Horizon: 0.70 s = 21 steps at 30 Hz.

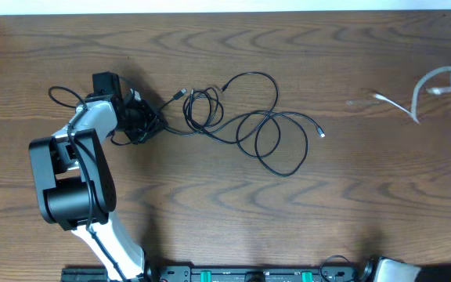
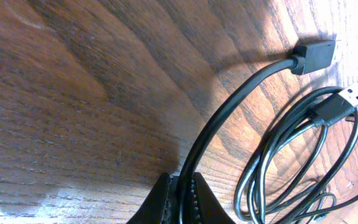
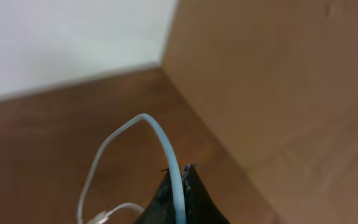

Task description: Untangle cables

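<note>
Overhead: left gripper (image 1: 137, 119) sits low over the table (image 1: 210, 227), jaws closed tight on the black cable (image 1: 258, 129), pinching it near one end. The rest of the black cable runs away from that gripper toward the table's middle. There is a small tight coil just beyond the fingertips, then two bigger loose loops that overlap. The far-end plug (image 1: 320, 133) lies flat, well apart from the gripper.

Left wrist: the black cable (image 2: 229, 112) comes out from between the closed fingertips and arcs up and away. It ends in a black plug (image 2: 316, 55) flat on the wood ahead of the gripper. Off to one side of the fingers several coil strands lie bunched, with a silver-tipped plug (image 2: 355, 95) among them.

Right wrist: right gripper (image 3: 182, 186) is pinched shut on the white cable (image 3: 166, 140). The cable rises out of the fingertips, bends over and drops back down beside them.

Overhead again: the white cable loops at the right gripper by the table's edge. Its free end hangs in the air toward the middle, well apart from the black cable.
</note>
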Each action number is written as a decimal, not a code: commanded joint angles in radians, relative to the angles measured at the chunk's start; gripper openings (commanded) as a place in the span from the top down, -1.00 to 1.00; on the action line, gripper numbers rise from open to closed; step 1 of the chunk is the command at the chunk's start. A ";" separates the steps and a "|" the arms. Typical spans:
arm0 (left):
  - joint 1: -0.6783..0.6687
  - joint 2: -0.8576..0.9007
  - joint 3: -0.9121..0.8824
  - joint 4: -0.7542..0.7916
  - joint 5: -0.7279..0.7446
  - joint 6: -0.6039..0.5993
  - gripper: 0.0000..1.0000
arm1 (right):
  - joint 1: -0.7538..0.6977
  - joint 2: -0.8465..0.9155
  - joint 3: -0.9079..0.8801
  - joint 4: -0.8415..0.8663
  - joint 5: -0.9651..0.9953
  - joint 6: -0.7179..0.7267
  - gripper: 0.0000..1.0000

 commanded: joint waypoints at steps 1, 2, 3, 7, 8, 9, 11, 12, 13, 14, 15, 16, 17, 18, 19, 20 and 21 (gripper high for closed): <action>0.005 0.014 -0.005 -0.011 -0.070 -0.002 0.85 | -0.082 0.080 0.008 -0.027 0.013 0.066 0.98; 0.005 0.014 -0.005 -0.013 -0.070 -0.002 0.85 | -0.111 0.111 0.008 -0.045 0.012 0.093 0.98; 0.005 0.014 -0.005 -0.015 -0.070 -0.002 0.85 | -0.134 0.133 0.008 -0.063 0.012 0.120 0.98; 0.004 0.014 -0.005 -0.019 -0.070 -0.002 0.85 | -0.217 0.227 0.008 -0.150 0.010 0.197 0.98; 0.002 0.014 -0.005 -0.019 -0.070 -0.002 0.85 | -0.230 0.245 0.008 -0.168 0.010 0.203 0.98; 0.000 0.014 -0.005 -0.018 -0.070 -0.002 0.85 | -0.245 0.265 0.008 -0.182 0.004 0.211 0.98; -0.006 0.014 -0.005 -0.018 -0.070 -0.002 0.84 | -0.274 0.304 0.008 -0.208 -0.032 0.233 0.98; -0.009 0.014 -0.005 -0.018 -0.070 -0.002 0.85 | -0.285 0.319 0.008 -0.217 -0.060 0.237 0.98; -0.014 0.014 -0.005 -0.018 -0.070 -0.002 0.85 | -0.300 0.340 0.008 -0.231 -0.114 0.239 0.97; -0.017 0.014 -0.005 -0.018 -0.070 -0.002 0.84 | -0.309 0.352 0.008 -0.239 -0.148 0.243 0.95; -0.021 0.014 -0.005 -0.018 -0.070 -0.002 0.84 | -0.317 0.365 0.008 -0.248 -0.185 0.251 0.94; -0.024 0.014 -0.005 -0.018 -0.070 -0.002 0.85 | -0.323 0.375 0.008 -0.256 -0.220 0.262 0.94; -0.026 0.014 -0.005 -0.017 -0.071 -0.002 0.85 | -0.327 0.384 0.008 -0.261 -0.251 0.276 0.94; -0.029 0.014 -0.005 -0.017 -0.071 -0.002 0.85 | -0.331 0.396 0.008 -0.268 -0.287 0.290 0.91; -0.031 0.014 -0.005 -0.014 -0.071 -0.002 0.84 | -0.333 0.406 0.008 -0.274 -0.319 0.302 0.89; -0.032 0.014 -0.005 -0.013 -0.071 -0.002 0.84 | -0.333 0.412 0.008 -0.276 -0.335 0.304 0.89; -0.032 0.014 -0.005 -0.011 -0.071 -0.002 0.84 | -0.333 0.421 0.008 -0.279 -0.364 0.304 0.85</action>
